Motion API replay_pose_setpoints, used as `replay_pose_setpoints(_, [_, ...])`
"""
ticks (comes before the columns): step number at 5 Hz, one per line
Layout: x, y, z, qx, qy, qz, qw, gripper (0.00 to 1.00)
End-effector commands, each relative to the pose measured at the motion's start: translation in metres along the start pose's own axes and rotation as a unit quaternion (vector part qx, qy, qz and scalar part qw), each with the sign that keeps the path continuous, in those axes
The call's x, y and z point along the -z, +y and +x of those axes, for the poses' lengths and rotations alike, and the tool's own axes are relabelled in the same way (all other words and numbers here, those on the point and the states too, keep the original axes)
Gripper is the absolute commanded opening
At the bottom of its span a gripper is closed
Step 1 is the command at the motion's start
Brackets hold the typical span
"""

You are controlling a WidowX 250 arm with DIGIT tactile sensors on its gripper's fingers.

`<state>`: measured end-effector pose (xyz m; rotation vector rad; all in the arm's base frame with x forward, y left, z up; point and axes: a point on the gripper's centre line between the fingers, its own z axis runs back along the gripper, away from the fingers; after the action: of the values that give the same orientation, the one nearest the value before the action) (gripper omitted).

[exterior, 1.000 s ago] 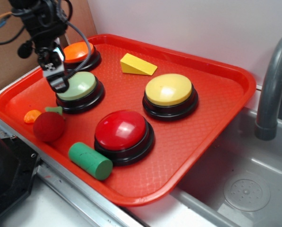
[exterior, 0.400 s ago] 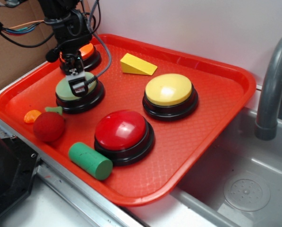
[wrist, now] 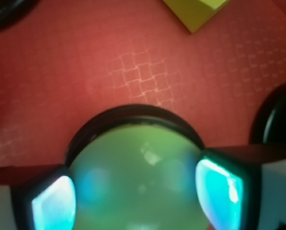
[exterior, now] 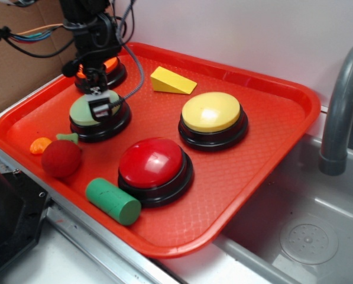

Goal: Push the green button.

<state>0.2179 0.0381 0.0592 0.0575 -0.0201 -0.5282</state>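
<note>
You see a red tray [exterior: 271,118]. The red button [exterior: 154,164] sits near its middle. The yellow button [exterior: 212,114] is behind it to the right, the green button [exterior: 84,111] behind to the left. The green cylinder [exterior: 112,201] lies just in front, the red ball [exterior: 61,158] to its left.

Black arm [exterior: 90,29], orange and blue cables, black-and-white claw [exterior: 100,106]
</note>
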Motion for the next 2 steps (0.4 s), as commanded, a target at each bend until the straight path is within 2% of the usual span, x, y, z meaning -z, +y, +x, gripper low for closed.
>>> replay_pose_setpoints(1, [-0.0606, 0.0003, -0.0146, -0.074, -0.035, -0.005, 0.997, 1.0])
replay_pose_setpoints(2, [-0.0684, 0.0039, -0.0178, -0.057, -0.026, -0.017, 0.998, 1.0])
